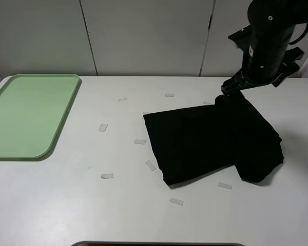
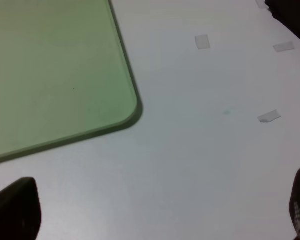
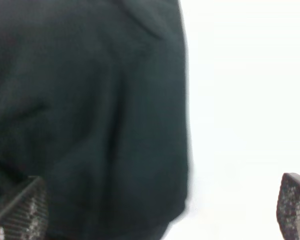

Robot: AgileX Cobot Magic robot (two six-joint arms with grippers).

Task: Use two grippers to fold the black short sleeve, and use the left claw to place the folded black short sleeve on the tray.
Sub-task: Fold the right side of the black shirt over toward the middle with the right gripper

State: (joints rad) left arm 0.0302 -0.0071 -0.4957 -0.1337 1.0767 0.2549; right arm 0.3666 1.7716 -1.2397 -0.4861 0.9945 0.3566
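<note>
The black short sleeve (image 1: 210, 141) lies folded on the white table, right of centre, with one sleeve sticking out at its near right. My right gripper (image 1: 229, 88) hovers at the cloth's far edge. In the right wrist view the right gripper (image 3: 157, 212) is open, its mesh fingertips (image 3: 21, 210) wide apart above the short sleeve (image 3: 90, 110), holding nothing. The pale green tray (image 1: 31, 115) sits bare at the far left. My left gripper (image 2: 157, 215) is open over bare table near the tray's corner (image 2: 65, 75), and its arm is out of the high view.
Several small clear tape pieces (image 1: 103, 127) dot the table between the tray and the cloth, and more lie near the cloth's front (image 1: 176, 201). White wall panels (image 1: 143, 36) stand behind the table.
</note>
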